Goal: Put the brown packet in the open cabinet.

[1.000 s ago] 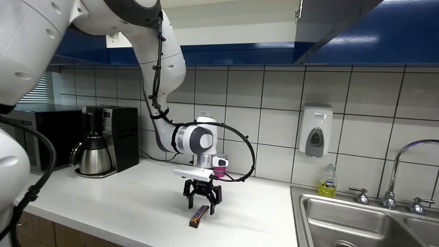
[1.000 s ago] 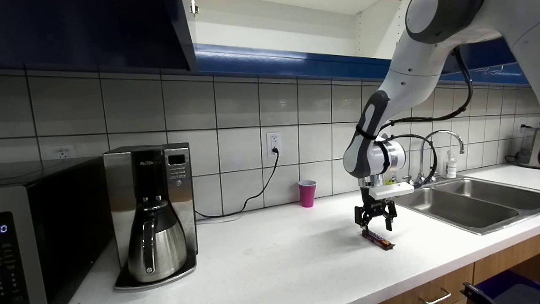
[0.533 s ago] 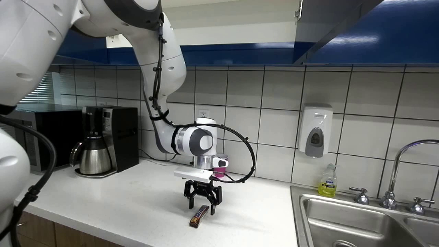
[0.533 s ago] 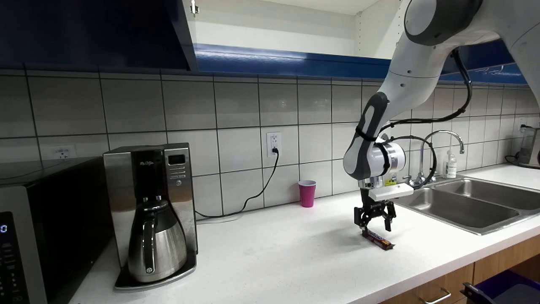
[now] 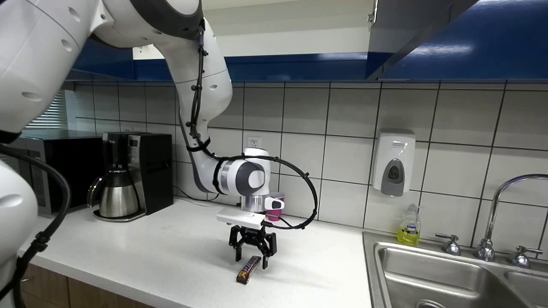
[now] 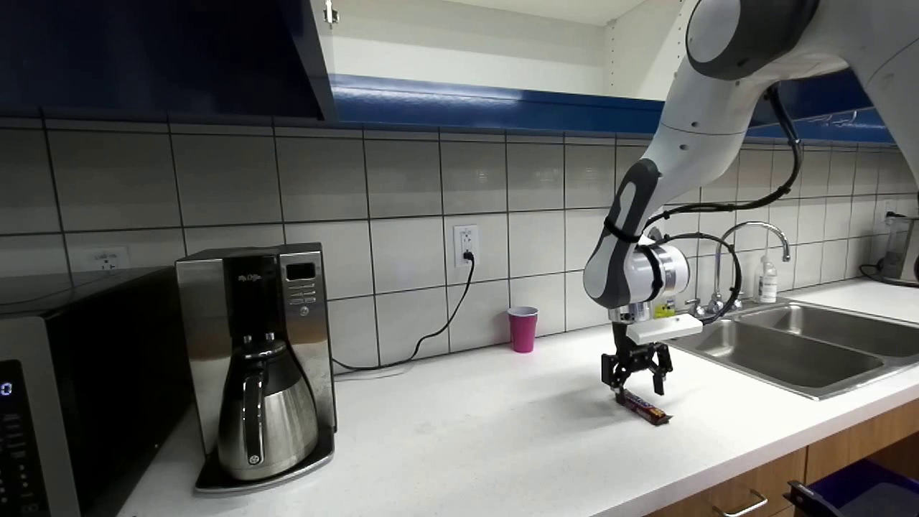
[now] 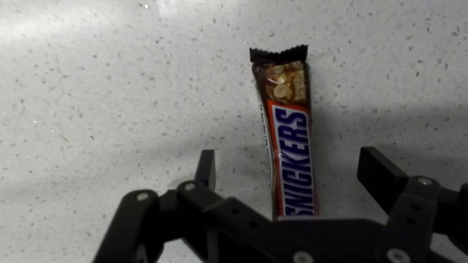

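I am holding my claw (image 7: 290,162) with its fingers (image 7: 207,166) well apart, one on each side of the brown packet (image 7: 292,146); white counter (image 7: 109,109) is showing in both gaps. The packet is lying on that counter, SNICKERS lettering facing up, sitting slightly closer to the right finger in the wrist view, where my claw is covering its lower end. In both exterior views its near end is jutting out past my claw. Whether my fingertips are touching the counter, I cannot tell. The open cabinet (image 6: 467,54) is hanging high overhead, white interior showing. A pink cup (image 6: 523,332) is standing far back, by the tiled wall (image 6: 406,251); coffee maker (image 6: 316,337) sitting left, sink (image 5: 373,273) right.
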Motion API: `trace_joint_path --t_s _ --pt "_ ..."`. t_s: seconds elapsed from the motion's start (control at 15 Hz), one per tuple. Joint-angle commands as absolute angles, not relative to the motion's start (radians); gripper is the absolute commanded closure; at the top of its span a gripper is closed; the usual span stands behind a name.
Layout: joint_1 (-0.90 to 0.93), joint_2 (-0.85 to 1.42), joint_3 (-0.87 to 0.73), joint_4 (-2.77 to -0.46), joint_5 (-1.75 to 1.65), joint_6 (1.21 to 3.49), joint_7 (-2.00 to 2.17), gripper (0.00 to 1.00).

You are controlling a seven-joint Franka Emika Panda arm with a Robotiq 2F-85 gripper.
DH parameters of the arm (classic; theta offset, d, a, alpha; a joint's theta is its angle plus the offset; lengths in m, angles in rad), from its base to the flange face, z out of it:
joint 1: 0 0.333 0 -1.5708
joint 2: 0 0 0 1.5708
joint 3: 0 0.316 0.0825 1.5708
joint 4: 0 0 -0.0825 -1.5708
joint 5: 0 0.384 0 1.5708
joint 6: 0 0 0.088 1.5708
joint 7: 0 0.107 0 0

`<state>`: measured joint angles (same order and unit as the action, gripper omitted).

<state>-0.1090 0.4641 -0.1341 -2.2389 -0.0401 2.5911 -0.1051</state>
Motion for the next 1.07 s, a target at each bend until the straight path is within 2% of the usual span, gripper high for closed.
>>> trace_joint_path --t_s 0.0,0.07,0.2,0.6,0.73,0.8,0.87,1.0 --pt "-0.119 0.469 -0.121 -2.237 -0.049 2.604 -0.102 0.04" --pt "-0.121 0.471 -0.119 -2.236 -0.047 2.601 -0.104 0.26" --pt "-0.121 0.473 -0.119 -2.237 -0.048 2.603 -0.105 0.31" --pt "-0.118 0.481 -0.112 -2.230 -0.044 2.594 -0.102 0.81" --pt "-0.119 0.483 -0.108 -2.228 -0.041 2.590 -0.105 0.94" --pt "-0.119 0.484 -0.107 -2.225 -0.041 2.590 -0.105 0.97" --pt "-0.118 0.486 -0.107 -2.223 -0.041 2.589 -0.104 0.94" --pt "-0.115 0.480 -0.112 -2.223 -0.044 2.583 -0.096 0.94"
